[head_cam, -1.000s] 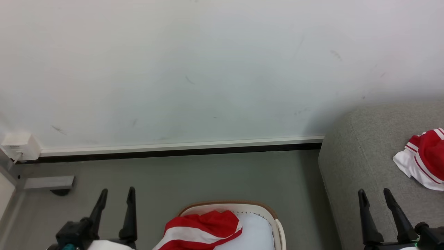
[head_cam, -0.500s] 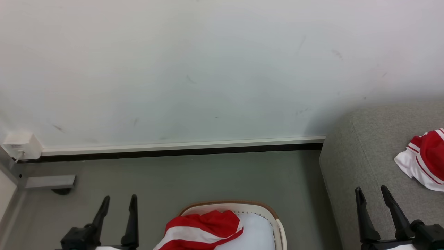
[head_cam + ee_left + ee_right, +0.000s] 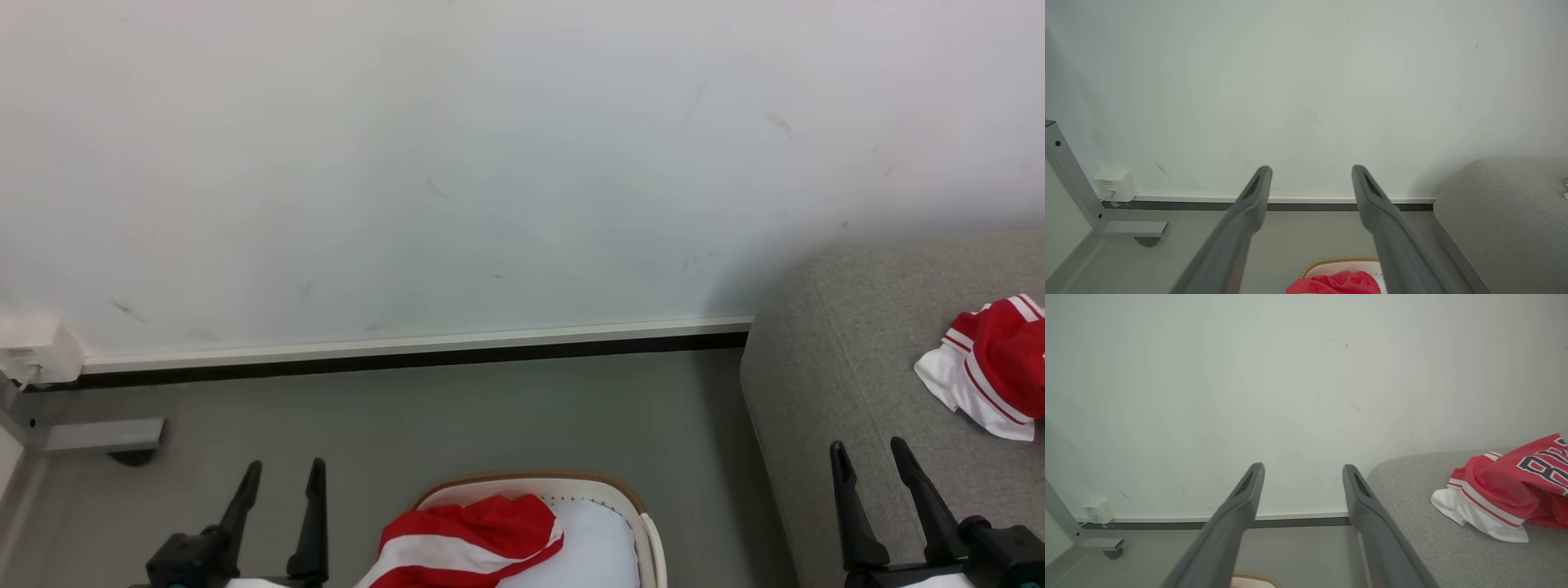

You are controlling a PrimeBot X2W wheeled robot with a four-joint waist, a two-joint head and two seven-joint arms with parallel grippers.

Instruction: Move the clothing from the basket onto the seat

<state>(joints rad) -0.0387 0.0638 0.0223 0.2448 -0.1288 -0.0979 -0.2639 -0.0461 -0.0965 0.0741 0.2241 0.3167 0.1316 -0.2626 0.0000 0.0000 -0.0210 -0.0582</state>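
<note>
A red-and-white striped garment (image 3: 469,543) lies in the cream basket (image 3: 645,523) at the bottom middle, on a pale bluish-white pad (image 3: 592,547); its red top (image 3: 1337,283) shows in the left wrist view. A red jersey with dark lettering and white striped panels (image 3: 1506,490) lies on the grey seat (image 3: 841,359) at the right, also seen as the jersey (image 3: 984,367) from the head. My left gripper (image 3: 282,475) hangs open left of the basket. My right gripper (image 3: 868,453) stands open over the seat's front left part, left of the jersey. Both hold nothing.
A white wall with a baseboard (image 3: 408,343) runs across the back. At the far left, a small white box (image 3: 33,347) sits on the wall beside a grey metal frame leg and foot (image 3: 102,435). Grey floor (image 3: 490,416) lies between the basket and the wall.
The whole head view has shifted slightly, so the camera moved. Both grippers sit about where they were and stay open. The garments lie as before.
</note>
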